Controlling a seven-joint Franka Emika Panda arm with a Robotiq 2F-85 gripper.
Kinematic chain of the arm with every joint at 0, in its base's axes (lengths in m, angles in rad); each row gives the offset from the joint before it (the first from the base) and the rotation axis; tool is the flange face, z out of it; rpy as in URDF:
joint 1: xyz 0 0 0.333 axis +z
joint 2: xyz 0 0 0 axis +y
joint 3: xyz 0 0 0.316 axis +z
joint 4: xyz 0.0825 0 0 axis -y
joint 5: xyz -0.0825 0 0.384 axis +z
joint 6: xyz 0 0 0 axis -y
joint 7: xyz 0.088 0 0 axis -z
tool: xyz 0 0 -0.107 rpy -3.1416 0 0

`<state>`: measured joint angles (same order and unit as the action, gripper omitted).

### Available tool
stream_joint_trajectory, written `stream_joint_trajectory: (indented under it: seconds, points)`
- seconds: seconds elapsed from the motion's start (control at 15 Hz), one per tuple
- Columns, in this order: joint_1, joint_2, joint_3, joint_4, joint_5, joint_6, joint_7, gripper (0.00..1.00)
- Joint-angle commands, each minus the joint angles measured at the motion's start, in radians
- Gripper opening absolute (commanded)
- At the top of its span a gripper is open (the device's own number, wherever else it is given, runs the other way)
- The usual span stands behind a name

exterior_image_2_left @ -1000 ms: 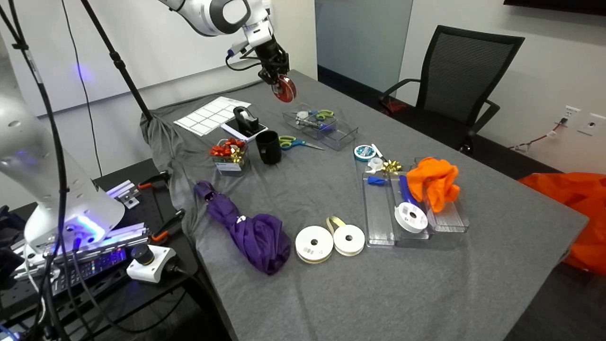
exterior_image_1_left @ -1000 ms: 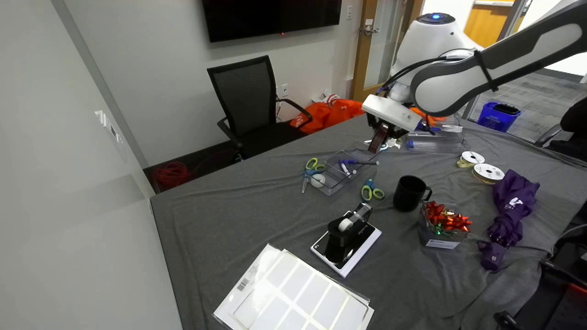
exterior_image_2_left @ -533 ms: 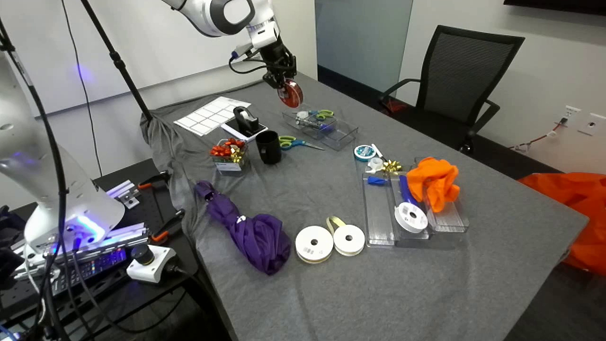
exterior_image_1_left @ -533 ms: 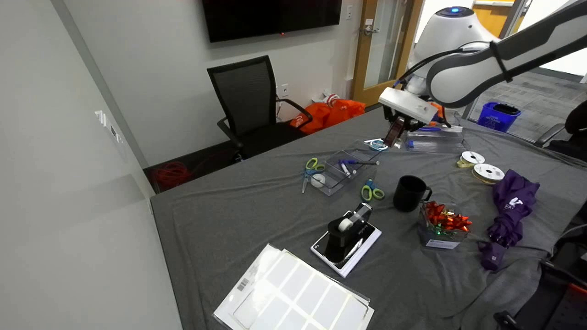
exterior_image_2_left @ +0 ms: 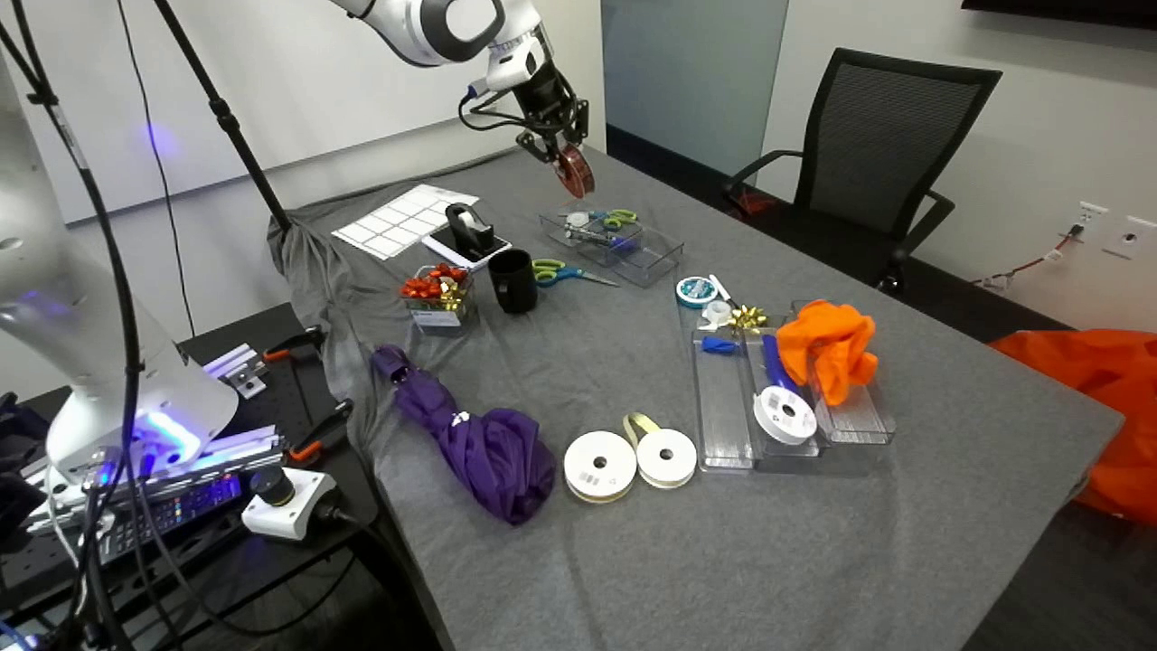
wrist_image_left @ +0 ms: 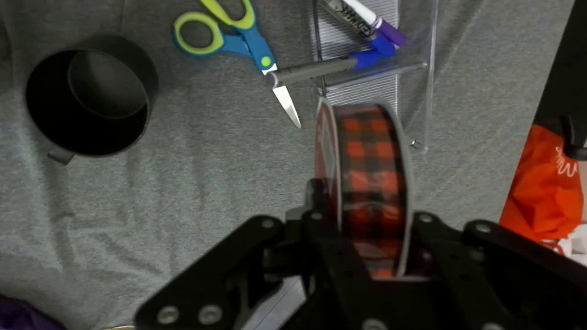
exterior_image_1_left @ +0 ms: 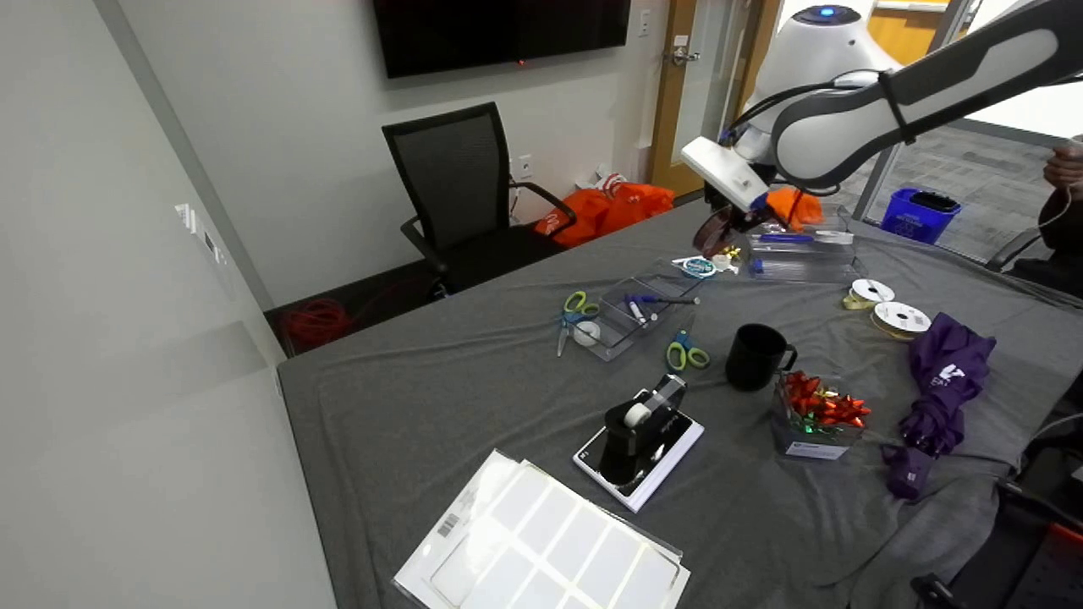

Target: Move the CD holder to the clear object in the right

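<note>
The held object is a spool of red-and-black plaid ribbon [wrist_image_left: 371,160] with flat round sides, possibly what the task calls the CD holder. My gripper [wrist_image_left: 367,201] is shut on it, one finger on each side; the far fingertip is hidden behind the spool. In both exterior views the spool [exterior_image_1_left: 712,235] [exterior_image_2_left: 576,172] hangs on edge in the air below the gripper [exterior_image_2_left: 559,146]. A clear divided tray [exterior_image_2_left: 723,411] with an orange cloth and a white spool lies at the right. A clear tray [exterior_image_2_left: 655,260] with markers lies below the held spool; it also shows in the wrist view [wrist_image_left: 390,91].
A black mug [exterior_image_2_left: 513,282], scissors [exterior_image_2_left: 571,273], a box of bows [exterior_image_2_left: 438,312], a tape dispenser [exterior_image_2_left: 468,231] and a purple umbrella [exterior_image_2_left: 470,434] stand or lie on the grey table. White ribbon spools [exterior_image_2_left: 599,466] lie left of the divided tray. A teal roll [exterior_image_2_left: 696,291] lies behind it.
The arm has carried the spool rightward in an exterior view. The spool has turned somewhat and is a little higher. A person's hand now shows at an exterior view's right edge. The table things have not moved.
</note>
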<state>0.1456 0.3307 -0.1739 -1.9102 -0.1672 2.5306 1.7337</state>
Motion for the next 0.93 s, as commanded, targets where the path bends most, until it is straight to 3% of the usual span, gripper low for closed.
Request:
stream_joint_trajectory:
  seconds: [0.0,0.07,0.13,0.53,0.6,0.87]
  points:
    - [-0.009,0.072,-0.001,0.108,0.019,-0.009,0.129,0.07]
    - [-0.006,0.080,-0.002,0.120,0.008,-0.017,0.146,0.07]
    - [-0.011,0.044,0.008,0.068,-0.002,-0.002,0.113,0.30]
    - [-0.008,0.072,0.005,0.101,-0.001,-0.002,0.141,0.30]
    - [-0.010,0.076,0.003,0.100,0.005,0.014,0.153,0.07]
    - [-0.081,0.113,-0.004,0.127,0.117,0.059,0.182,0.07]
